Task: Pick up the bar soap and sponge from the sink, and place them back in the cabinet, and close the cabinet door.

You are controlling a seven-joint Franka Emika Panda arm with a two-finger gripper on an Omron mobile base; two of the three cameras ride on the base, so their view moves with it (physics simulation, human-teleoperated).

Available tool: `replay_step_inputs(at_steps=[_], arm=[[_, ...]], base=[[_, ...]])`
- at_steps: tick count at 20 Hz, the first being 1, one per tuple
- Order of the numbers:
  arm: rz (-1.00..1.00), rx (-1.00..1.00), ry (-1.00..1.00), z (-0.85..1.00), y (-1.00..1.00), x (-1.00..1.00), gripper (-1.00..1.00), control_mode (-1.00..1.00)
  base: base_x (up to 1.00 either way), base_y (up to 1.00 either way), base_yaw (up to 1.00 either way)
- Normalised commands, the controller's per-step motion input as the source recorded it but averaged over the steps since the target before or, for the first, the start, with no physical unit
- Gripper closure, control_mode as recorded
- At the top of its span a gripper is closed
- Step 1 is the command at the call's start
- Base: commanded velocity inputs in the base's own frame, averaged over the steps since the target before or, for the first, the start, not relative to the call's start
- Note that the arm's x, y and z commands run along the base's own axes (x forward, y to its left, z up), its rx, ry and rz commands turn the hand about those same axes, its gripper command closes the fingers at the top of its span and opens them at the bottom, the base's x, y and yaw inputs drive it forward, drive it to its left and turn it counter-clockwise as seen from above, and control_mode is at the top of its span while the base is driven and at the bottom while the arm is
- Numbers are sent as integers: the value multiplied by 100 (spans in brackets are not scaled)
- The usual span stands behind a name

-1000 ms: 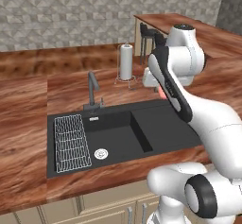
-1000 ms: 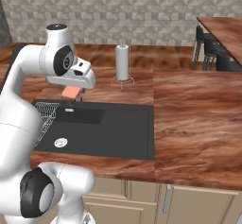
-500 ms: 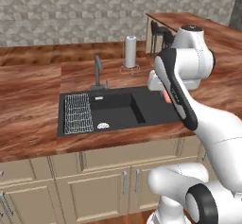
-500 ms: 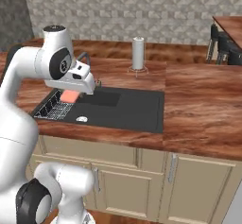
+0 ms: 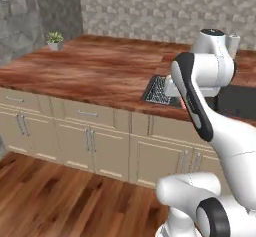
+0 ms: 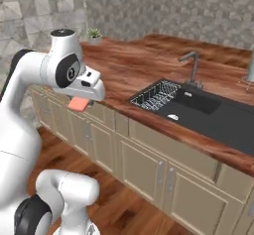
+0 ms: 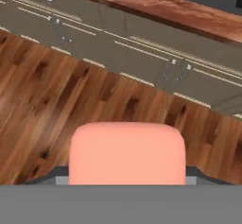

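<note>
Bar soap [image 7: 126,153], salmon-pink with rounded corners, sits pinched in the gripper [image 6: 79,104]; in the hand view the block rises right at the near edge, with the dark finger tips barely peeking out at either side of it. From the right base view the soap [image 6: 78,103] hangs just under the white hand, held out in the air in front of the beige lower cabinets [image 6: 149,167] and above the wooden floor [image 7: 56,95], well apart from the sink.

The sink [image 6: 213,117], a black basin set in the reddish wood counter [image 6: 134,65], lies to the right and farther off in that view. Its white wire rack [image 6: 156,94] fills the left end, a round silver drain [image 6: 173,117] shows on the basin floor beside the rack, and the dark grey faucet [image 6: 191,65] stands behind. From the left base view the rack [image 5: 159,90] and a strip of the basin show partly behind the arm. A small potted plant [image 5: 55,40] stands at the far left corner of the counter.
</note>
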Motion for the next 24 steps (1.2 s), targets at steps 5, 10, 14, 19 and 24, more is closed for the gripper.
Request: replay_step_inputs(at_steps=[5, 10, 14, 19, 24], arm=[[0, 0, 0, 0, 0, 0, 100, 100], [0, 0, 0, 0, 0, 0, 100, 100], [0, 0, 0, 0, 0, 0, 100, 100], [0, 0, 0, 0, 0, 0, 100, 100], [0, 0, 0, 0, 0, 0, 100, 100]], base=[[-28, 49, 98], [-13, 39, 99], [0, 19, 96], [0, 5, 95], [23, 0, 92]])
